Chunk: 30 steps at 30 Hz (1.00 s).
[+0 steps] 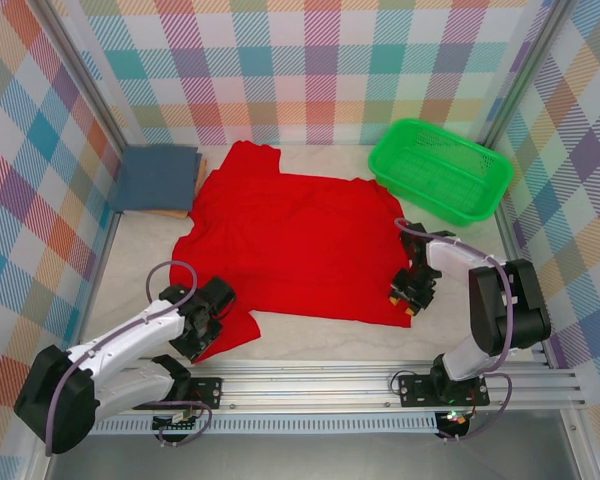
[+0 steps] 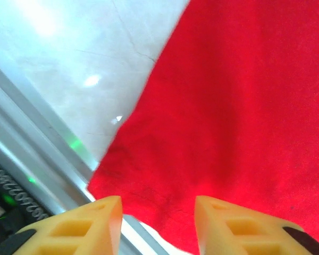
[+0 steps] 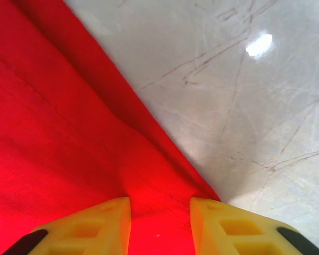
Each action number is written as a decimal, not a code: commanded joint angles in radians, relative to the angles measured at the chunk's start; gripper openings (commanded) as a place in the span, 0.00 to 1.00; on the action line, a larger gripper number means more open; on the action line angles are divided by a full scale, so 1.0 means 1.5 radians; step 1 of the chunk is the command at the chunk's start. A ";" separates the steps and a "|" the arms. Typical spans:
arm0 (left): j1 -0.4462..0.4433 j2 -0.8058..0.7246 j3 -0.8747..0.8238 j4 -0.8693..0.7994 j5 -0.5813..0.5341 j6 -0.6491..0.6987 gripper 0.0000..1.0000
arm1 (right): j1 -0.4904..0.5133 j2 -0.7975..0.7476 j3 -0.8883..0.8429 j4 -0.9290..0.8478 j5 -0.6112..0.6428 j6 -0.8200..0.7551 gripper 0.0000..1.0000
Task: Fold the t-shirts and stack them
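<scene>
The red t-shirt (image 1: 300, 240) lies spread out, plain side up, across the middle of the table. A slate-blue t-shirt (image 1: 157, 178) sits folded at the back left. My left gripper (image 1: 206, 322) is low over the red shirt's near-left corner. In the left wrist view its jaws (image 2: 158, 203) stand apart above flat red cloth (image 2: 228, 106). My right gripper (image 1: 406, 298) is at the shirt's near-right corner. Its yellow fingers (image 3: 160, 204) stand apart with a raised fold of red cloth (image 3: 58, 133) running between them.
A green mesh basket (image 1: 378, 160) stands at the back right. A tan board (image 1: 175, 212) pokes out under the blue shirt. The metal rail (image 2: 42, 159) runs along the near table edge close to the left gripper. Checkered walls close in the sides and back.
</scene>
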 commanded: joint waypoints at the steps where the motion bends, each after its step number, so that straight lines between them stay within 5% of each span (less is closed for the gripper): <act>1: 0.006 -0.045 0.038 -0.111 -0.054 0.016 0.45 | 0.003 -0.021 0.037 -0.055 0.052 -0.021 0.40; 10: 0.006 -0.125 -0.055 -0.063 0.008 -0.029 0.46 | 0.007 -0.129 0.007 -0.096 0.019 -0.016 0.42; 19: 0.005 -0.064 -0.104 0.047 0.044 -0.043 0.44 | 0.007 -0.125 -0.037 -0.064 -0.016 0.001 0.43; 24: 0.005 0.012 -0.096 0.090 0.038 -0.036 0.33 | 0.007 -0.117 -0.029 -0.064 -0.018 -0.001 0.44; 30: 0.005 0.019 -0.035 0.053 -0.020 -0.013 0.05 | 0.007 -0.110 -0.022 -0.080 -0.002 0.002 0.43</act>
